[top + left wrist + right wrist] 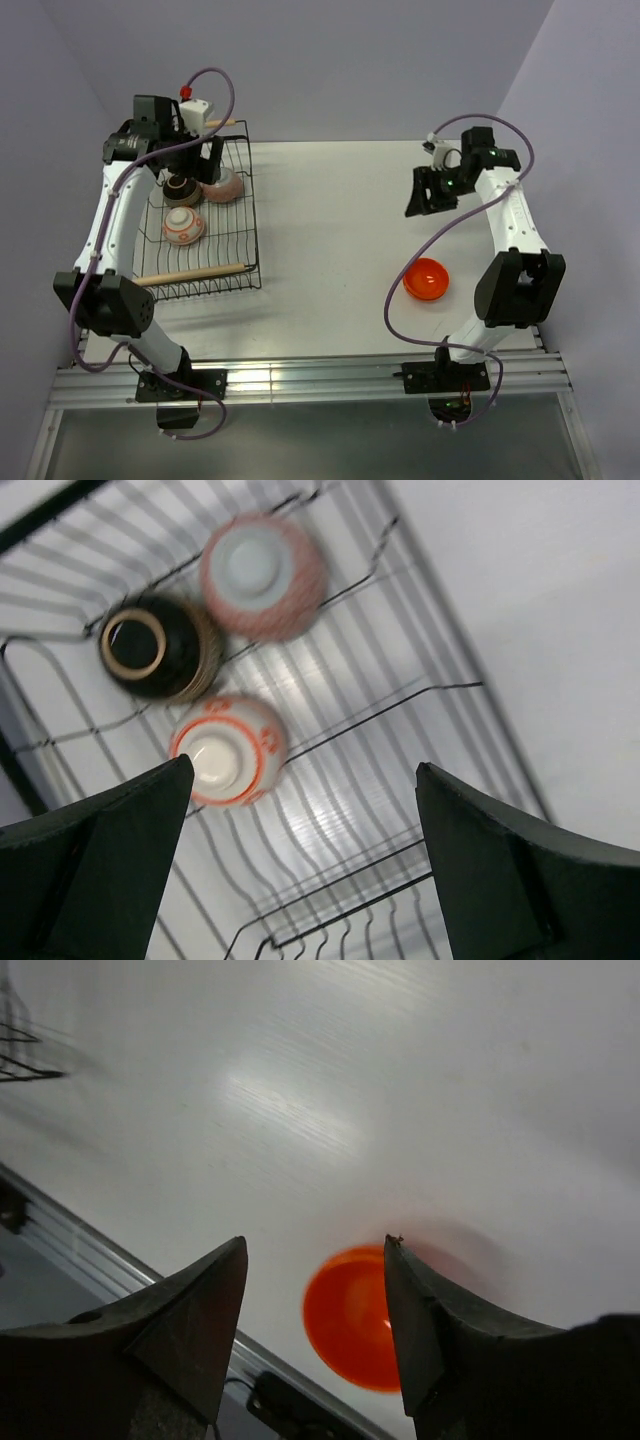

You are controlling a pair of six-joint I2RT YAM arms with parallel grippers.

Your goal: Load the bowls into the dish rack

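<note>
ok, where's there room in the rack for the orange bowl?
Free: the near half of the rack, bare wire between the red-and-white bowl and the near wooden handle. The strip between that bowl and the right wall is also free. Crowded: the far end, where the brown bowl and pink bowl sit close together under the open left fingers.

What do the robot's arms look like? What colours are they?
The left arm and right arm are white tubes with chunky black joints. A purplish cable loops along each. The left gripper and right gripper each have two black, wedge-shaped fingers. Tiny green lights glow on the right arm.
</note>
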